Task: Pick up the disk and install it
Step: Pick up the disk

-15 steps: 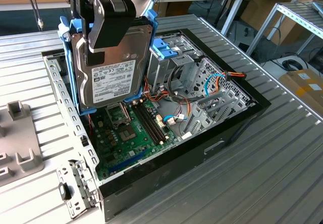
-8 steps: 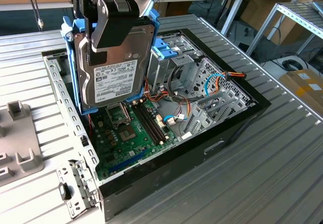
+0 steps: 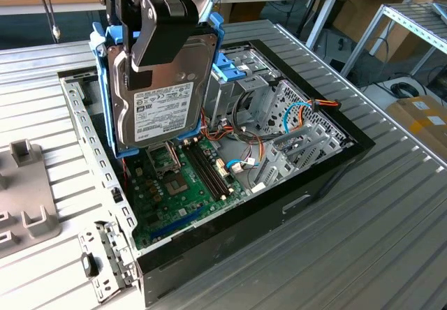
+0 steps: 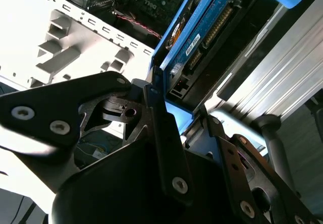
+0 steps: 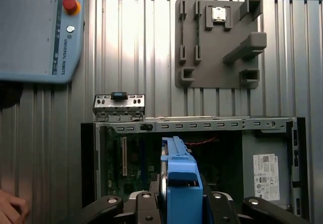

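Fingers (image 4: 162,138) tight on the upright disk (image 3: 183,62), label (image 3: 164,106) in exterior view, connectors (image 4: 216,28) in second wrist view.

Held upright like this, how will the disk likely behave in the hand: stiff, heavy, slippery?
The disk looks rigid: a flat metal body with no sag though the hand grips only its upper part. Probably dense for its size, so it may pivot in that grip. Its blue plastic carrier likely flexes more than the metal body.
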Controlling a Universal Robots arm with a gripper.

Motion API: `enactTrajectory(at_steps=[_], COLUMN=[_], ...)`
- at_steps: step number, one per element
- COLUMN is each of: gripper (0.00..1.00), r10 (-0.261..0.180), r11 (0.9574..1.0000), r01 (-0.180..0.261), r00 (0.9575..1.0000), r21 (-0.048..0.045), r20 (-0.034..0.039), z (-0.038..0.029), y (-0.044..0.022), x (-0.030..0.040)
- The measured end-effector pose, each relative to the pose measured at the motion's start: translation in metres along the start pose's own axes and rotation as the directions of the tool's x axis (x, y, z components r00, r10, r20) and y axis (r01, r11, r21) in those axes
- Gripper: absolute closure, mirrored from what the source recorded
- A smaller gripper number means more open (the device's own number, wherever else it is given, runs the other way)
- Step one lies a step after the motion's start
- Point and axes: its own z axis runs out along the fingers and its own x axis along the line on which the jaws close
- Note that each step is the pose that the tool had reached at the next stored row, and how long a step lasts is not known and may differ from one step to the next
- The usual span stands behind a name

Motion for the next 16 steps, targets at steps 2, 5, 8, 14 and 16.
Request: enactTrajectory(at_steps=[2,5,8,14,16], gripper=[0.63,0.63,0.63,0.63,0.63], r10=[0.000,0.000,0.000,0.000,0.000], r11=[1.0000,1.0000,1.0000,1.0000,1.0000], r01=[0.000,0.000,0.000,0.000,0.000], r00=[1.0000,1.0000,1.0000,1.0000,1.0000], r21=[0.0000,0.0001,0.0001,0.0000,0.0000], r20=[0.0001,0.0001,0.0000,0.0000,0.0000], z=[0.0000,0.0000,-0.0001,-0.0002,-0.0002], y=[-0.0010,-0.0020,-0.0033,-0.0052,-0.0058], x=[0.0001,0.0001,0.0002,0.0004,0.0004])
